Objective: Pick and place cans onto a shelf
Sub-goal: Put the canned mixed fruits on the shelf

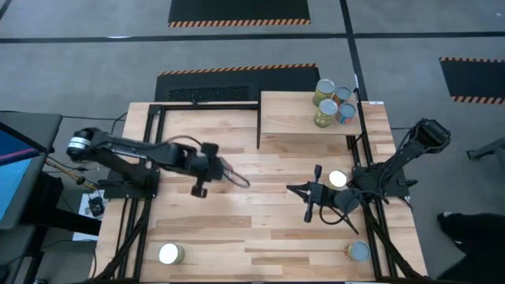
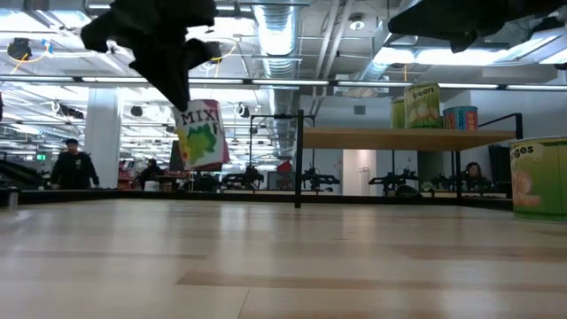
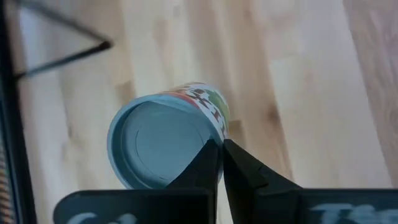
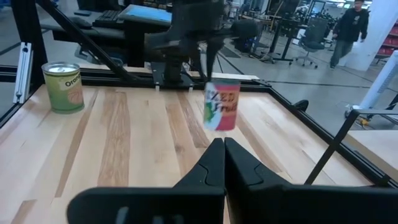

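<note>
My left gripper (image 3: 221, 148) is shut on a can with a white, red and green "Mixed Fruit" label (image 2: 202, 135), above the middle of the table. The can also shows in the right wrist view (image 4: 222, 106). My right gripper (image 4: 218, 144) is shut and empty, right of the table's middle (image 1: 292, 189), pointing at the left arm. The light-wood shelf (image 1: 292, 114) stands at the far right with several cans (image 1: 331, 101) upright on it. Single cans (image 1: 338, 178) stand on the table at the near left (image 1: 170, 253), near right (image 1: 358, 251) and beside the right arm. My left gripper pinches the can's top rim (image 3: 210, 135) between its two fingers, at one spot on the edge of the light blue lid. The fingers (image 4: 208, 65) come from above, pointing down. The can hangs below them, tilted, lifted clear of the table.
Black frame rails run along the table's left and right sides (image 1: 146, 213). The shelf's black post (image 2: 299, 159) stands at its left corner. A green-labelled can (image 2: 539, 177) is close at the right of the low view. People show in the room behind.
</note>
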